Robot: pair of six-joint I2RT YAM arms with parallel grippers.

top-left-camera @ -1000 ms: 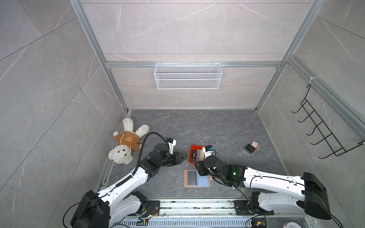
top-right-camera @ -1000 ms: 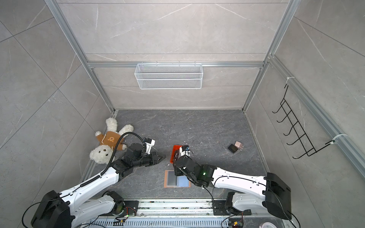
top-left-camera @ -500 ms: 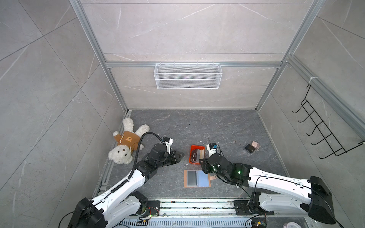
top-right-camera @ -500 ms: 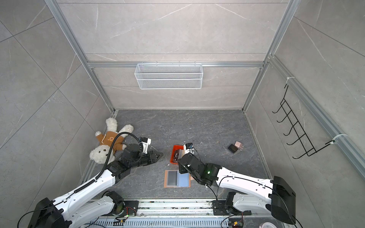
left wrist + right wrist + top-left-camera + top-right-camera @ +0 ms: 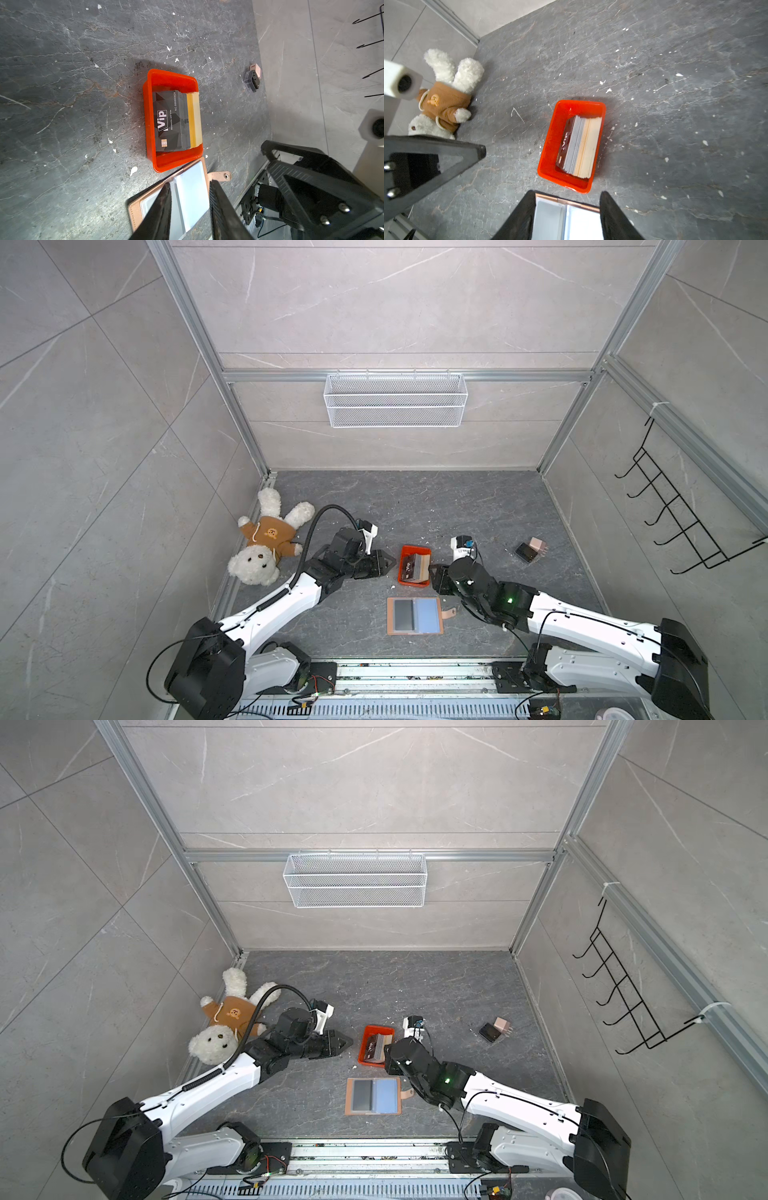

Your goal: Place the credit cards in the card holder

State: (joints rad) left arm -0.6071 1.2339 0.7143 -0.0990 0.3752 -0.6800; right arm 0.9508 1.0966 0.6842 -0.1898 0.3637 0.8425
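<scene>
Left gripper (image 5: 190,186), right gripper (image 5: 568,195): fingers spread, empty. Credit cards (image 5: 411,566) sit in tray (image 5: 415,548), twelve o'clock of card holder (image 5: 415,616).

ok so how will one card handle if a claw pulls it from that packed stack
Each card looks thin and smooth, so probably stiff but slippery. They stand on edge, packed together in the tray, so neighbours may drag up too. The light-looking tray may slide.

I hold both white arms low and stretched inward, tips nearly meeting at centre: the left gripper (image 5: 388,563) points right, jaws narrowly parted and empty, while the right gripper (image 5: 434,578) faces left, jaws wider, gripping nothing.
</scene>
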